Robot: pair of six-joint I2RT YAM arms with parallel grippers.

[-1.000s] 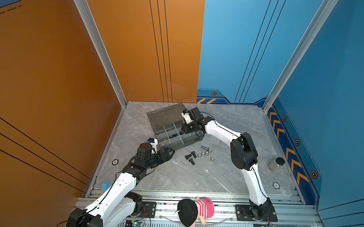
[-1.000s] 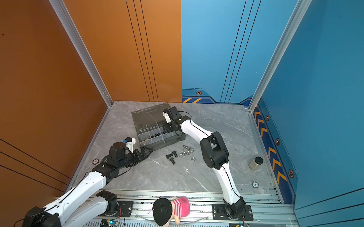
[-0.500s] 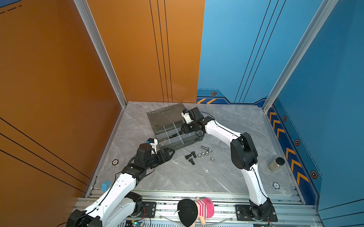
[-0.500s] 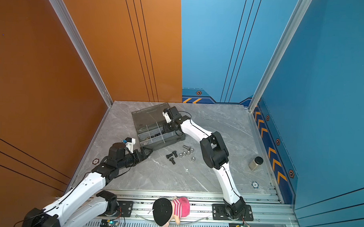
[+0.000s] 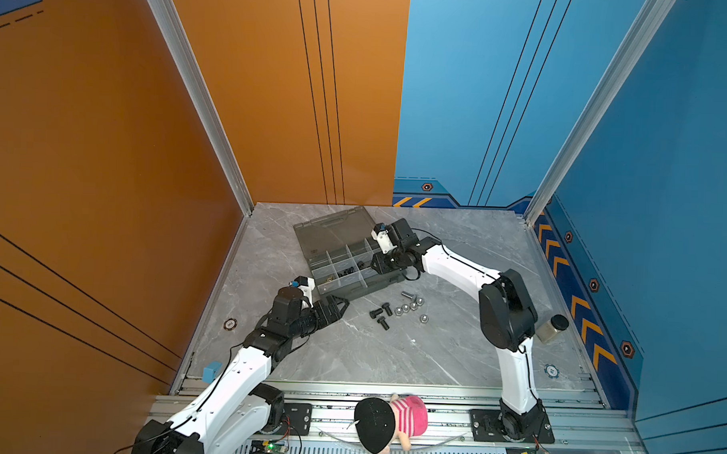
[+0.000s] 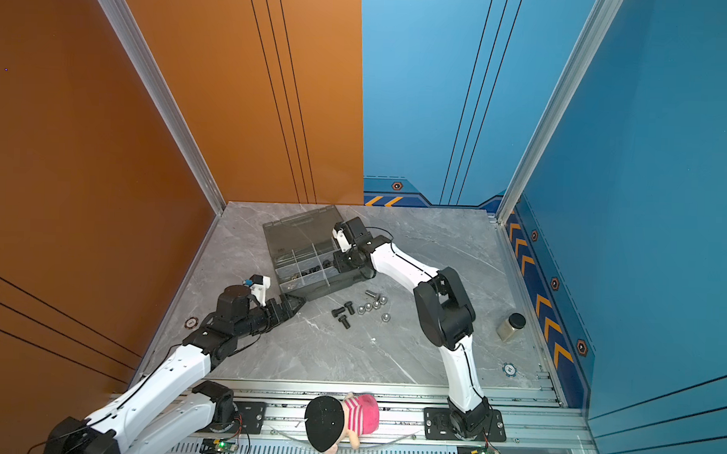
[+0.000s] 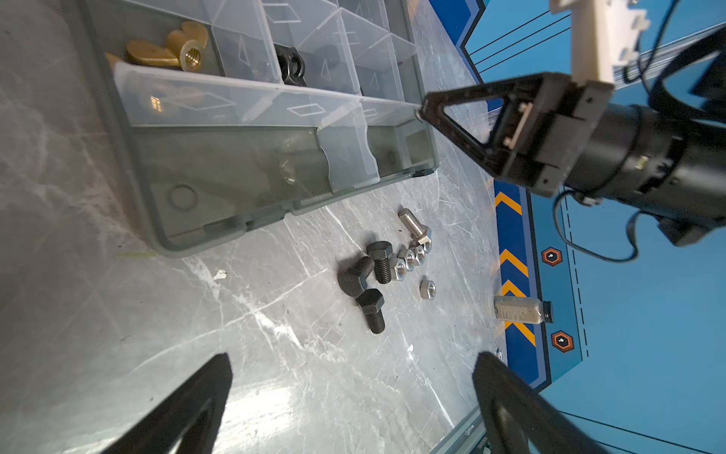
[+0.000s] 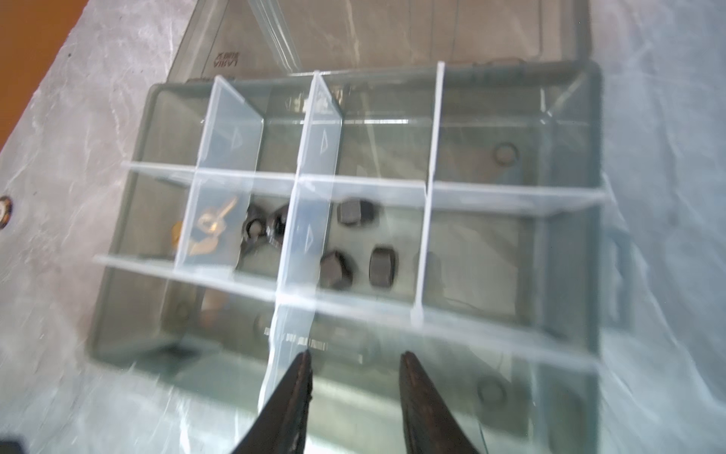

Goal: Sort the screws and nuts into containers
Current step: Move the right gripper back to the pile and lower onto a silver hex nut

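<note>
Right gripper (image 8: 353,358) is parted, empty, over the organiser case (image 8: 581,118); a divider (image 8: 314,157) could be snagged, mixing nuts (image 8: 340,269). Left gripper (image 7: 353,365) is spread wide, empty.

My left pincer (image 7: 349,397) and right pincer (image 8: 353,359) are black, on white arms (image 5: 240,369) with black joints. The table (image 5: 453,356) is grey marble with white veins. The organiser case (image 5: 332,235) is smoky grey and see-through, its dividers (image 8: 314,129) milky pale. In its cells I see brass-gold wing nuts (image 7: 173,49) and black nuts (image 8: 340,267). On the table lie black bolts (image 7: 371,308), one shiny silver bolt (image 7: 412,225) and silver hex nuts (image 7: 428,290). The orange wall (image 5: 107,144) carries thin dark lines. The blue wall (image 5: 483,95) has yellow chevrons (image 5: 581,312) on darker blue. The pale jar (image 5: 547,332) has a black lid.
</note>
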